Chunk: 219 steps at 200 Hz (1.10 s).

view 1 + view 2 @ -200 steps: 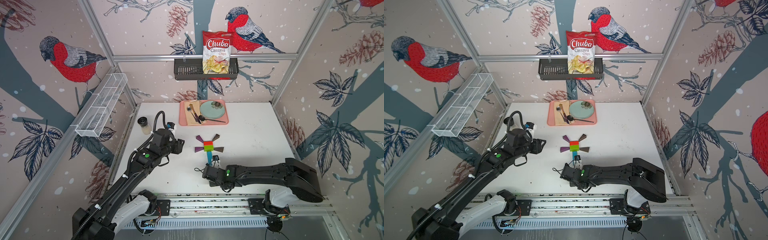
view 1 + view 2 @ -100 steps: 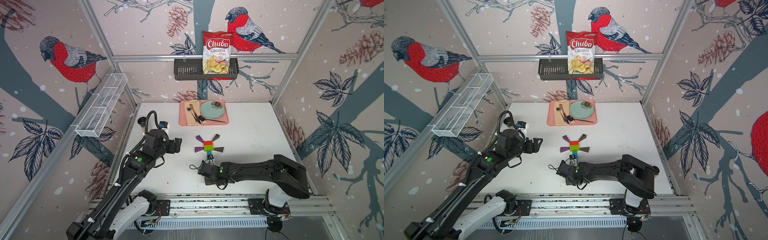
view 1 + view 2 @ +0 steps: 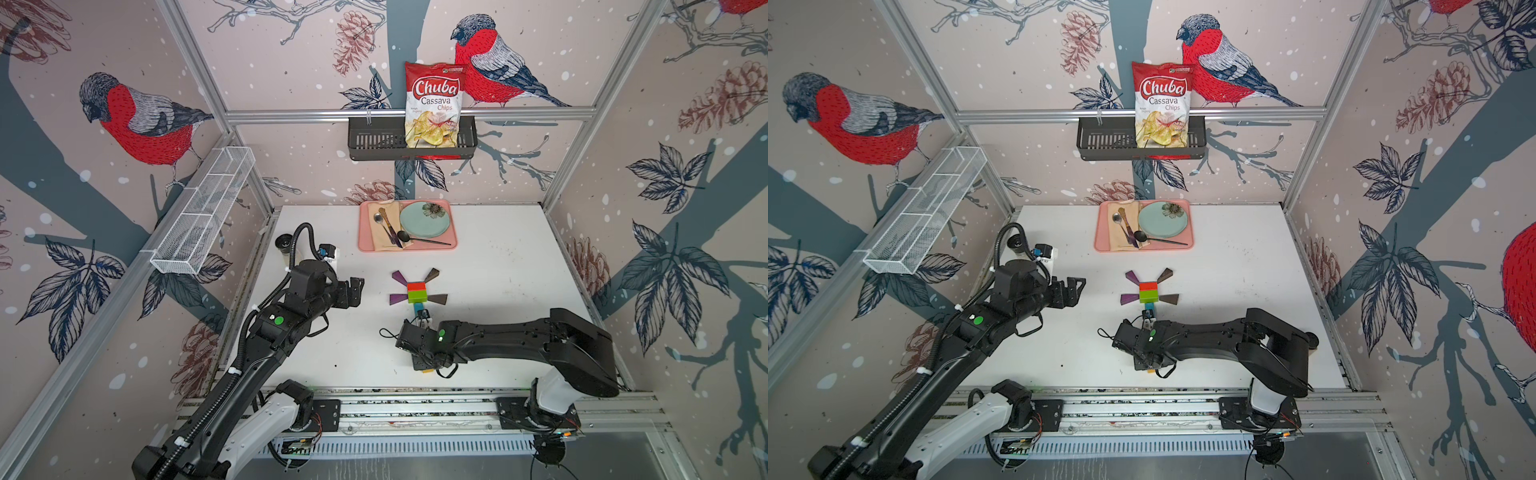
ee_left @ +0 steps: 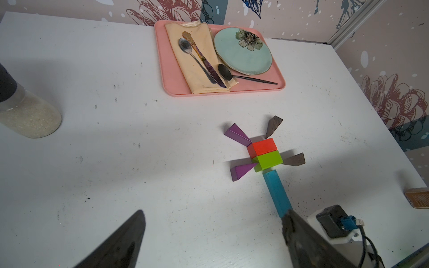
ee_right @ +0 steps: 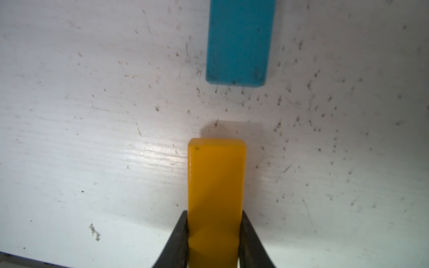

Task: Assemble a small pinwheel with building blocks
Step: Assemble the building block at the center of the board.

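The pinwheel lies flat mid-table, a little nearer than the pink tray. It lacks only its last piece. Its hub is a red block pressed against a green block. Two purple wedges fan out on one side and two brown wedges on the other. The blue bar runs from the green block toward the arms' bases. The right gripper is low over the table just short of that bar, its jaws pinching the yellow bar by its long sides. The yellow end points at the blue end, with bare table between them, and sits slightly off the blue bar's line. The left gripper hangs off to the pinwheel's left with its jaws spread wide and nothing in them. A jar stands by the table's left edge.
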{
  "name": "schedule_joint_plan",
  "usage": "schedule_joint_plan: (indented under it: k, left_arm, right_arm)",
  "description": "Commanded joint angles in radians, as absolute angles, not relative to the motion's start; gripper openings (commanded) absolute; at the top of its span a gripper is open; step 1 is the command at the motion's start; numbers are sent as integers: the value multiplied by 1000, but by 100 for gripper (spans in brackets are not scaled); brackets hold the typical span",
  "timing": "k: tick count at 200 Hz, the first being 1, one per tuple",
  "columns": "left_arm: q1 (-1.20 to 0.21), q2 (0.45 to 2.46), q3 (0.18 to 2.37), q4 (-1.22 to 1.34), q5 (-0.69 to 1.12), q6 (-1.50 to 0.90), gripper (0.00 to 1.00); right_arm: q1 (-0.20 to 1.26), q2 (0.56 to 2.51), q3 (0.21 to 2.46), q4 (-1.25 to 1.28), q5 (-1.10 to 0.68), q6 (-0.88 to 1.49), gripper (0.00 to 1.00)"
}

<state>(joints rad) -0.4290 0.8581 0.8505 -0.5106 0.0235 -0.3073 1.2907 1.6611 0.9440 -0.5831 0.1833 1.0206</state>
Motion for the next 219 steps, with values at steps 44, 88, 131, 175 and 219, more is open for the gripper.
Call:
schedule_joint_plan:
  k: [44,88,131,175,219]
  left_arm:
    - [-428,847,841,-495,24,-312,97]
    - [-428,862,841,-487,31,-313,97]
    - [-428,863,842,-491,28,-313,97]
    - [-428,862,841,-492,27,-312,97]
    - [-428,860,839,-494,29,-311,97]
  right_arm:
    - [1267,1671,951,-601,181,1023,22]
    - [1250,1674,947,-581,180,1009,22]
    - [1241,1684,945,-562,170,994,22]
    - [1239,1697,952,-550,163,986,22]
    - [1232,1703,947,-543,160,989,22]
